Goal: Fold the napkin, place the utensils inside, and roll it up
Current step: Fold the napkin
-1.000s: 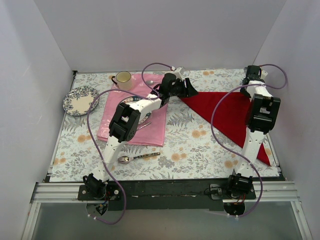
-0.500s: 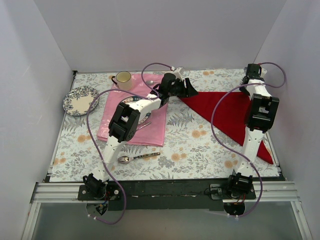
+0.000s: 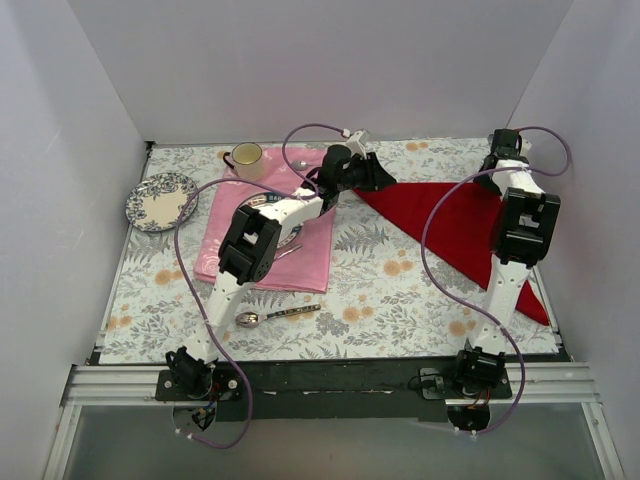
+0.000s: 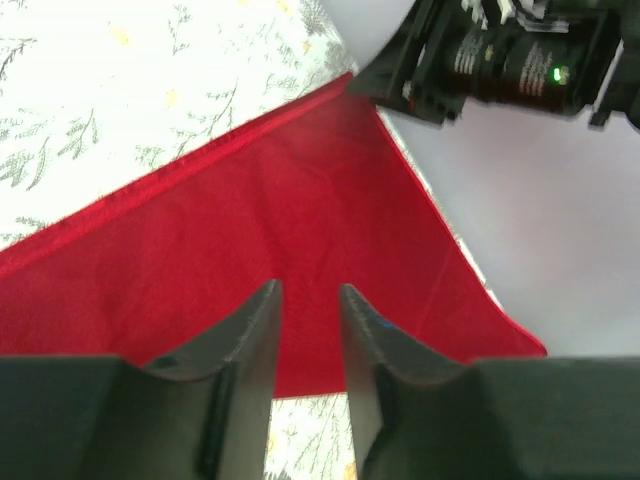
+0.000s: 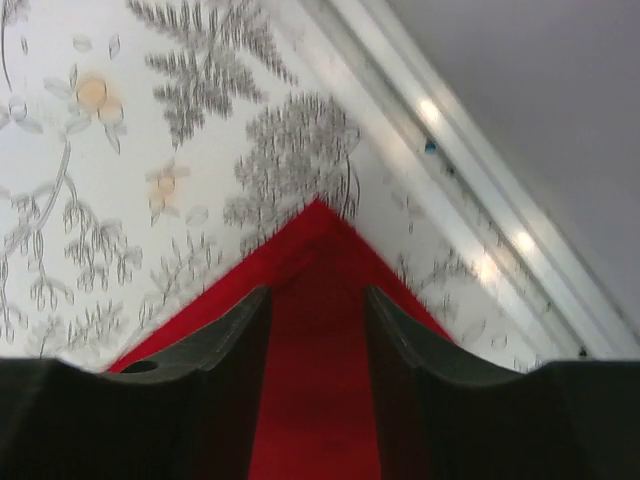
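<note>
Napkin (image 3: 455, 225): lay as 1 flat red triangle on the right half of the floral table, with its long edge stretched from the back middle down to the front right. Looked already folded once, judging by that shape.

Left gripper (image 4: 307, 295): hung over the triangle's left tip with fingers only narrowly apart. Seemingly had nothing nipped between them, though not clear right under the tips.

Right gripper (image 5: 317, 300): straddled the far corner point, released, with fingers apart and flat red cloth in the gap.

Patterned-handled spoon (image 3: 278, 316): waited near the front edge of the table, well apart from the napkin and near the front edge of the pink cloth (image 3: 265, 235).

Judged the step in hand as taking hold for the next fold. Called for both pinches to land at the very tips, low against the table, and to catch every layer. Called for lifting the 2 corners together at matched height, to avoid dragging or skewing such thin cloth. Risked catching only 1 layer and pulling the fold open.
</note>
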Available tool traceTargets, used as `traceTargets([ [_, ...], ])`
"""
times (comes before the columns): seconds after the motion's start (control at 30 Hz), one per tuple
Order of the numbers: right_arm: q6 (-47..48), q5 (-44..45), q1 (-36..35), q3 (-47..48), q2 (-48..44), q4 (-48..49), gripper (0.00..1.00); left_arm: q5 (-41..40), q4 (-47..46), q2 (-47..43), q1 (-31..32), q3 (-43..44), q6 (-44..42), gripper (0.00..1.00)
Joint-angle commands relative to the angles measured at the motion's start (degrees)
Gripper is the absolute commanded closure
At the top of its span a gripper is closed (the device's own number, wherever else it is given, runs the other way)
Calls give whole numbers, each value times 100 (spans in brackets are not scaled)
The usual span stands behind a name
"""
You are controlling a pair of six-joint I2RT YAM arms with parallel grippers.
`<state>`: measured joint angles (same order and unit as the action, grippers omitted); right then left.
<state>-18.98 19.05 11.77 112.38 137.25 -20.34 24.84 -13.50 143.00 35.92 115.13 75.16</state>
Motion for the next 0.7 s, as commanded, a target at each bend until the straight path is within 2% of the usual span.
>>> traceTargets([
  [0.0,-685,-497,-227,-637,-989,-365,48,-110,-496,306,38,465,-62,78],
  [0.07,-582,-446,-542,-1164,-1330,-182,46,-251,-399,588,38,615,-115,85],
  [0.2,-458,151,-869,-1578,-1859,-400,45,-576,-190,878,38,922,-422,88],
  [0.27,-475,30,-922,-2093,-2280,-410,46,-699,-92,975,29,1002,-536,90],
  [0.33,-659,-400,-931,-2604,-2832,-279,48,-831,110,958,29,968,-773,91],
  [0.37,-694,-559,-931,-3181,-3027,-139,52,-927,128,845,20,880,-835,92],
  [0.47,-888,-946,-931,-3932,-3669,82,61,-1183,110,712,3,572,-1064,92],
  [0.67,-1107,-482,-791,-5505,-4654,135,66,-1131,453,844,-85,677,-1038,92],
])
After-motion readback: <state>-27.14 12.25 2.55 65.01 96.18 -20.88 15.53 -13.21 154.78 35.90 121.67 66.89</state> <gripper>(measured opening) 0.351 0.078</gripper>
